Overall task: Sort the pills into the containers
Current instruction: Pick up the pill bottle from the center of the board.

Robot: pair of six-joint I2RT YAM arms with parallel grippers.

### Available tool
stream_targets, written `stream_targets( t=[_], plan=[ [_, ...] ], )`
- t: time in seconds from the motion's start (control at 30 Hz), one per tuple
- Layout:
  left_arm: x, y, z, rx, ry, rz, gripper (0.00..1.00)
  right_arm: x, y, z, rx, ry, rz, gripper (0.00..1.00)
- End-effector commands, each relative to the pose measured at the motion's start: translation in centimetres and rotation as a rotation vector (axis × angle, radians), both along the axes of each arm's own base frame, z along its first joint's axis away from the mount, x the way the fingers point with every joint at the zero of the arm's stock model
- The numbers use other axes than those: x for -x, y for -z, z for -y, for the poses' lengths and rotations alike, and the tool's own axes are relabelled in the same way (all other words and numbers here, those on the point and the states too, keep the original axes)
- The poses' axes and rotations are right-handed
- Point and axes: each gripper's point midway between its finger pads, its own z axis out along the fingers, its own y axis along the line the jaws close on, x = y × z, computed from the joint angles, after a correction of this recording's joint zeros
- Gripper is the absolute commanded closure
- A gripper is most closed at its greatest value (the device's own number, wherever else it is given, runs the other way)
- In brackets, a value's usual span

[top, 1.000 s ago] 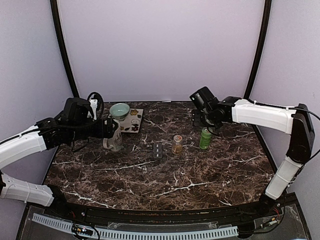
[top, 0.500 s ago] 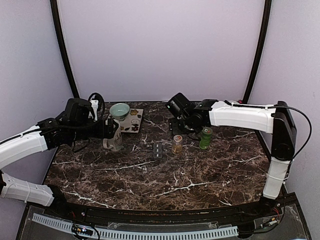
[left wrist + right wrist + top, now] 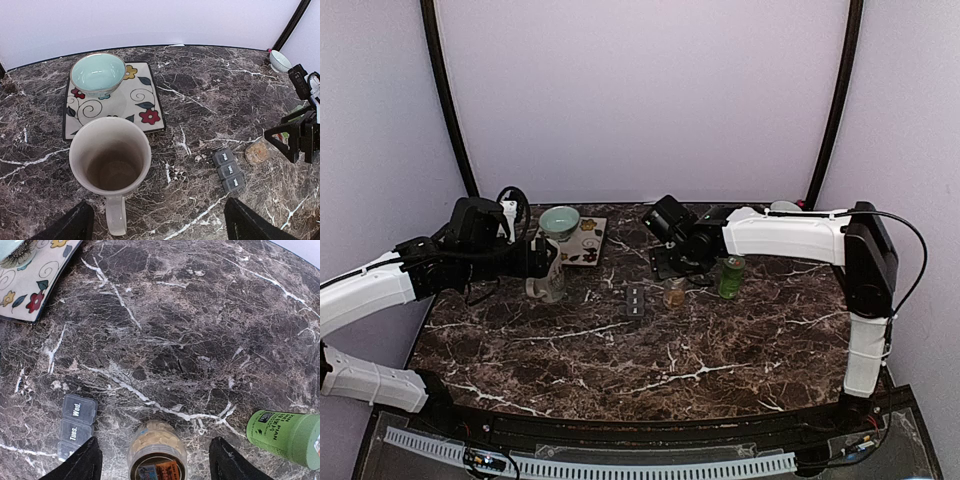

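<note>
While the right end effector (image 3: 156,464) is held over the small pill jar (image 3: 156,442), its fingers spread to either side and nothing pinched, the tan pills (image 3: 152,432) are seen inside that jar. The grey day-labelled pill organizer (image 3: 75,424) is found on the marble counter (image 3: 200,340), just left of the jar. The left end effector (image 3: 160,225) is spread wide above the white mug (image 3: 110,155), at the counter's left.

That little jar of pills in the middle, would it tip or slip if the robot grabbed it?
The jar looks small and stands upright. It is probably light, so a sideways nudge might tip it. Its round, smooth-looking wall may slip or roll on the polished marble table. It seems rigid, so it will likely keep its shape when squeezed.
</note>
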Motion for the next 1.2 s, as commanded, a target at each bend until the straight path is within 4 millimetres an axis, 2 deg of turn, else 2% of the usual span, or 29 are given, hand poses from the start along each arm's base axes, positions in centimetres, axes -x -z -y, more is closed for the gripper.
stream_targets(
  t=[0.0,0.87,1.03,1.17],
  plan=[
    [0.1,0.4,0.2,-0.002,0.007,0.005,0.06,-0.1,0.5,-0.7,-0.007,-0.005,-0.013,0.26],
    [-0.2,1.0,0.6,-0.012,0.018,-0.001,0.06,1.0,3.1,0.1,0.005,0.023,-0.079,0.39],
    [-0.3,1.1,0.6,-0.014,0.020,0.000,0.06,0.9,3.1,0.1,0.006,0.027,-0.079,0.49],
    [-0.3,1.2,0.7,-0.016,0.021,0.000,0.06,1.0,3.2,0.1,0.011,0.025,-0.084,0.63]
  ],
)
